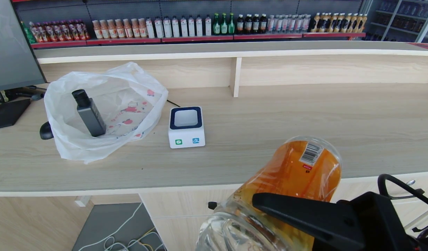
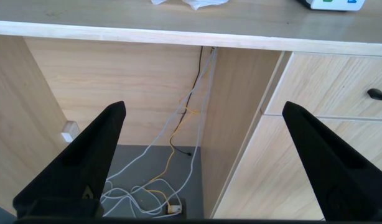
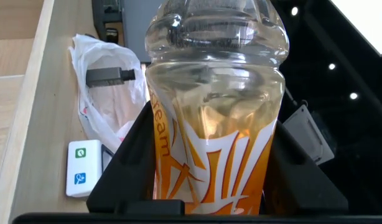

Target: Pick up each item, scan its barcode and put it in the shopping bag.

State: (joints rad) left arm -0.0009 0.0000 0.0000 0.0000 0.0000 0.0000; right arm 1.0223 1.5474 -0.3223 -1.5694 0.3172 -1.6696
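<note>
Evidently the orange drink bottle (image 1: 290,181) is being held for scanning: it is clamped between the 2 black fingers of the right gripper (image 3: 209,124), which are closed against its sides over the label, and it is carried tilted in the air at the near edge of the counter (image 1: 304,111), well apart from the scanner (image 1: 186,127). Its barcode (image 1: 311,153) is turned upward, while the scanner's window faces up from the counter, so it is judged that the bottle must be carried over the window and rolled until the code faces down. The shopping bag (image 1: 60,104) is laid open just beside the scanner, on the robot's left, presumably so that a scanned item can be dropped in with little travel; 1 grey bottle (image 1: 89,113) is already leaning inside it. The left gripper (image 2: 203,106) is spread wide with nothing between its fingers and is kept well above counter height, back from the counter's near edge, probably out of the way.
</note>
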